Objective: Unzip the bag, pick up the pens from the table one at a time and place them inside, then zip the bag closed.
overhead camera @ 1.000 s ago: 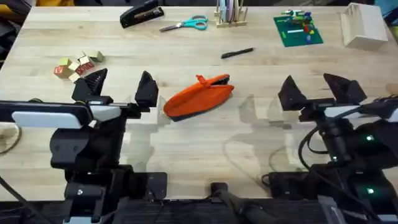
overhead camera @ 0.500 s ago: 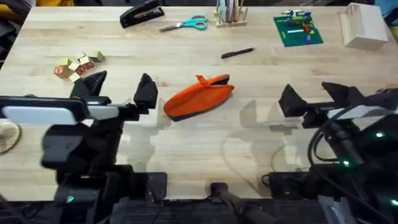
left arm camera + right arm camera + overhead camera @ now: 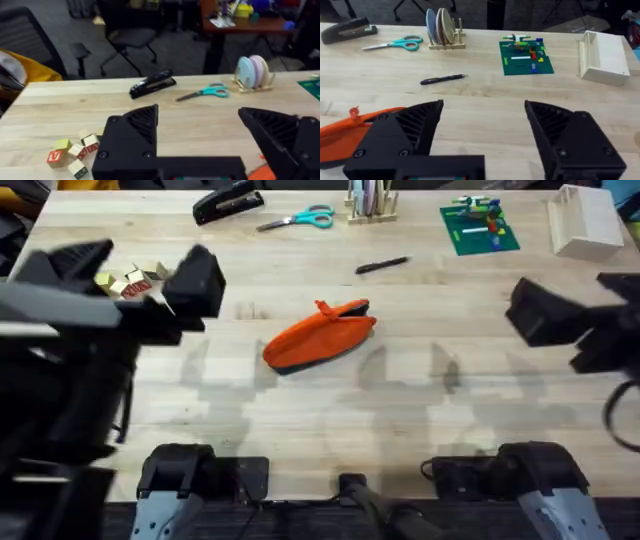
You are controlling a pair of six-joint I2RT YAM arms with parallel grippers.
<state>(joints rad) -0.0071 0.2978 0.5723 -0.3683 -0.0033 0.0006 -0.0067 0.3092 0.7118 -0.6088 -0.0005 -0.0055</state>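
The orange bag [image 3: 320, 335] lies zipped at the middle of the table [image 3: 330, 410], its pull tab toward the far side. One black pen [image 3: 382, 266] rests behind it, a little to the right. My left gripper [image 3: 140, 275] hangs raised over the left side, open and holding nothing. My right gripper [image 3: 585, 305] is raised at the far right, also open and holding nothing. In the right wrist view the gripper [image 3: 482, 125] frames bare wood, with the bag [image 3: 340, 132] to one side and the pen [image 3: 443, 79] beyond. The left wrist view shows its gripper [image 3: 200, 125] and a corner of the bag [image 3: 260, 172].
Along the far edge sit a black stapler [image 3: 228, 200], teal scissors [image 3: 298, 220], a wooden rack [image 3: 370, 200], a green board [image 3: 478, 225] and a wooden box [image 3: 585, 220]. Toy blocks [image 3: 130, 280] lie under the left gripper.
Both arms have lifted toward the camera. The left gripper swung up and left over the blocks, the right one out to the right. Bag and pen have not moved.
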